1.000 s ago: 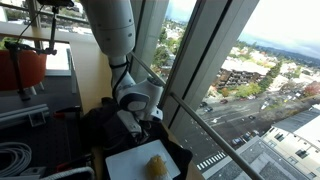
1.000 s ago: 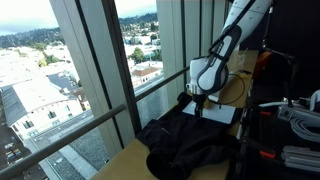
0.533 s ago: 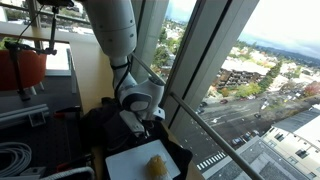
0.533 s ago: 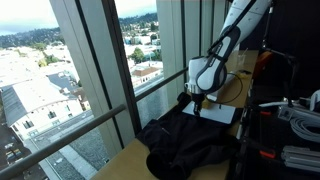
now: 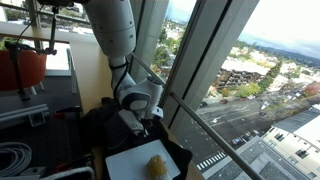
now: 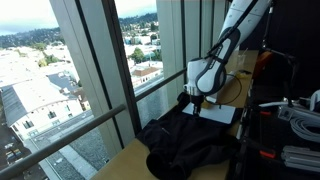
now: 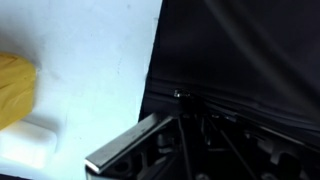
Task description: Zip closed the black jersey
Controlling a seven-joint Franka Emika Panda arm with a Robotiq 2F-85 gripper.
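Observation:
The black jersey [image 5: 100,125] lies crumpled on the table by the window, and shows as a dark heap [image 6: 190,140] in both exterior views. My gripper [image 5: 141,121] points down onto the jersey's edge beside a white sheet [image 5: 135,160]; it also shows low over the cloth [image 6: 195,103]. In the wrist view the jersey [image 7: 240,50] fills the right side. A small metal zip pull [image 7: 178,95] glints right at the tip of my gripper [image 7: 180,108]. The dark fingers meet there, shut on the pull.
A yellow object [image 5: 157,166] rests on the white sheet [image 7: 90,60], and it appears at the left edge of the wrist view [image 7: 15,90]. Slanted window frames [image 5: 190,80] stand close beside the arm. An orange chair [image 5: 20,65] and coiled cables [image 5: 15,155] sit on the room side.
The fingers have closed onto the zip pull. The arm has dipped very slightly; the jersey lies as before.

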